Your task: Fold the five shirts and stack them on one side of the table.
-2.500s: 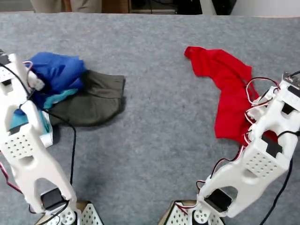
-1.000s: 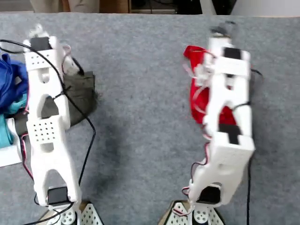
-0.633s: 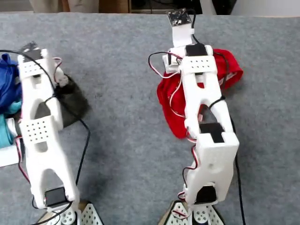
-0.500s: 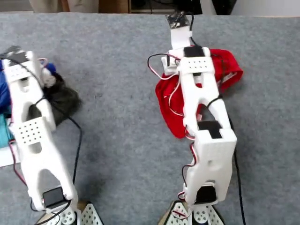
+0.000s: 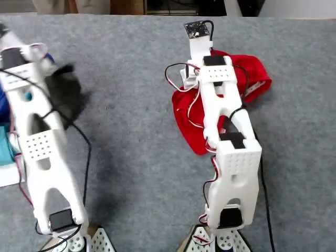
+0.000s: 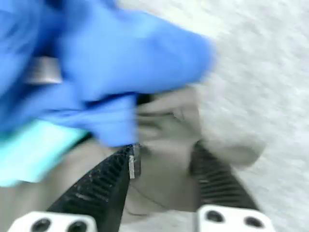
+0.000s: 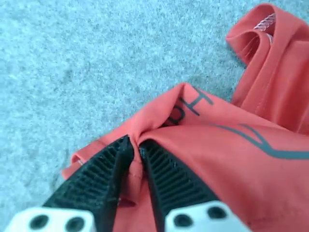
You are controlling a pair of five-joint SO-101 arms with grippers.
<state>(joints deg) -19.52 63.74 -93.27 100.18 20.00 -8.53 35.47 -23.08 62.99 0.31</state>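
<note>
Change noted: the right arm (image 5: 231,157), stretched out to the right moments ago, is now reaching out over the red shirt (image 5: 254,73). That shirt, earlier lying long and spread, is bunching into a heap nearer the middle of the table (image 5: 131,147). The left arm (image 5: 44,152) is swinging toward the left edge and dragging the dark shirt (image 5: 65,97) with it. This garment, formerly lying broad beside the pile, is shrinking to a small crumpled patch just beside the arm.

Assessment: both arms are gathering cloth, not folding it. No shirt is lying flat or folded and no stack is forming, so the task is standing at an early stage. Each garment is likely needing spreading before any fold.

Views compared: the high view is hiding both sets of jaws beneath the arms. The right wrist view is showing the right gripper (image 7: 135,145) pinching a raised ridge of the red shirt, jaws nearly meeting. The left wrist view is showing the left gripper (image 6: 164,154) with jaws standing apart and the dark shirt beyond them, which I am judging to be a release. It is also showing the blue shirt (image 6: 120,58) overlapping the dark one, with the teal shirt (image 6: 34,154) lying against both
</note>
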